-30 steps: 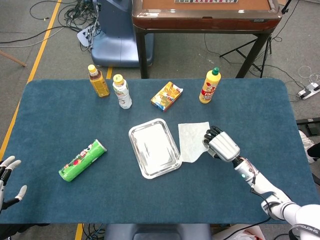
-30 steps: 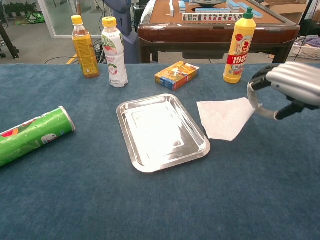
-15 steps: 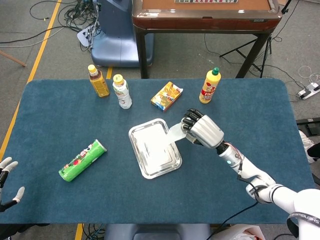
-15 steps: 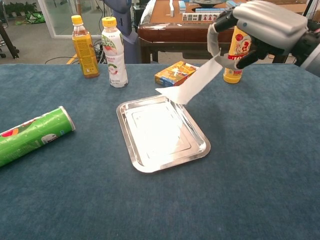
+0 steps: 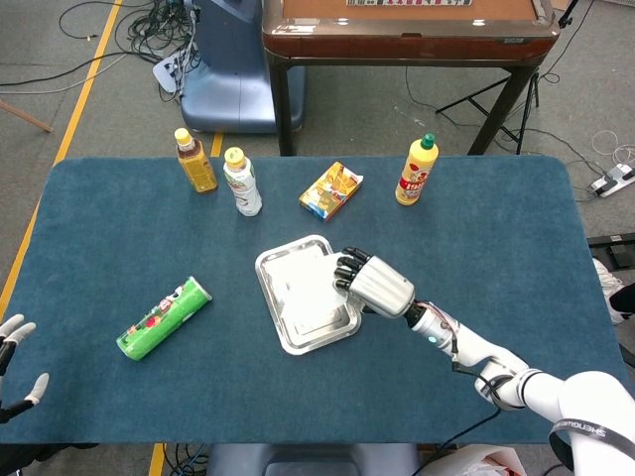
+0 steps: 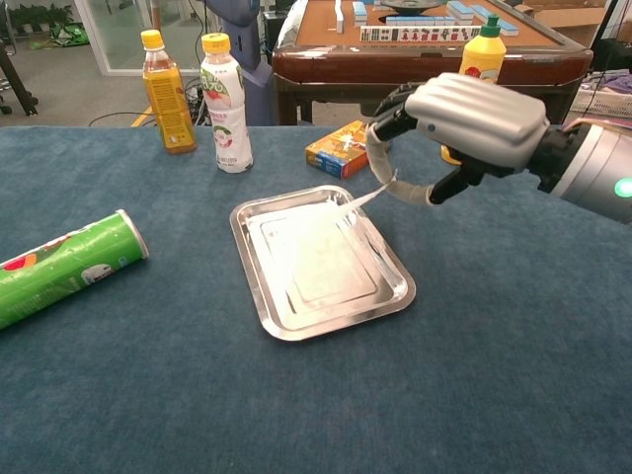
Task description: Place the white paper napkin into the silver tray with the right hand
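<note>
- Blue felt covers the bench (image 5: 119, 228), which stands on a grey floor with a brown mahjong table (image 5: 407, 25) behind its far edge.
- A shallow rectangular silver tray (image 6: 259, 308) lies near the middle of the bench; most of the thin white paper napkin (image 6: 321, 252) lies inside it, spread over the tray floor, with one corner lifted off at the tray's far right side.
- That raised corner runs up into the grey metal right hand (image 6: 464, 123), which pinches it between thumb and curled fingers.
- The right hand hovers over the tray's right rim, knuckles up, fingers pointing roughly level, leftward over the tray; its forearm stretches away to the tray's right and toward the near bench edge.
- Far left of the tray, at the near left bench corner, only the pale fingertips of the left hand (image 5: 15, 352) show in the head view, spread apart and holding nothing.
- A green cylindrical snack can (image 6: 64, 267) lies on its side left of the tray.
- Beyond the tray stand an amber tea bottle with a yellow cap (image 6: 163, 94), a white drink bottle with a yellow cap (image 6: 225, 104), an orange snack box (image 6: 341, 148) lying flat, and a yellow squeeze bottle with a green cap (image 5: 417, 171).
</note>
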